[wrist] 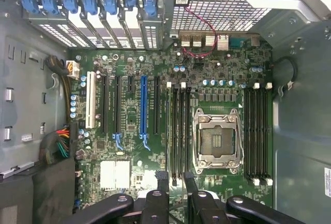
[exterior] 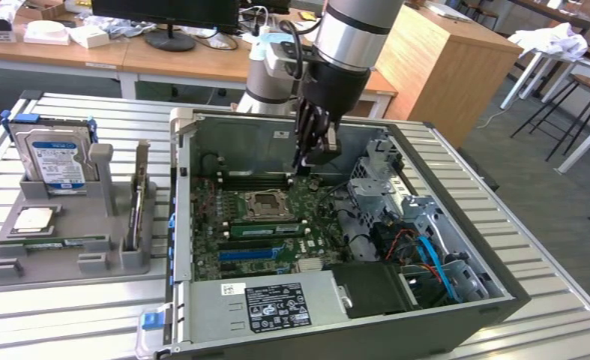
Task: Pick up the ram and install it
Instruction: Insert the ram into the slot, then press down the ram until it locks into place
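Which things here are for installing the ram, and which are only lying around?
For the job: ram in the grey holder; gripper; memory slots; open computer case.
Lying about: hard drive; CPU chip; monitor.

Open grey metal computer case (exterior: pixel 259 139) sits on slatted metal bench (exterior: pixel 64 322). Grey plastic parts tray (exterior: pixel 70 264) is just beside it, on the exterior view's left. In tray: blue-and-white-labelled hard drive (exterior: pixel 58 161) upright at far end, small square silver CPU chip (exterior: pixel 34 219) flat before it, long thin green ram stick (exterior: pixel 60 241) flat, nearer still. Black claw (exterior: pixel 315 154) hangs inside case over green motherboard (wrist: pixel 217 79), near square metal CPU socket (wrist: pixel 216 140).
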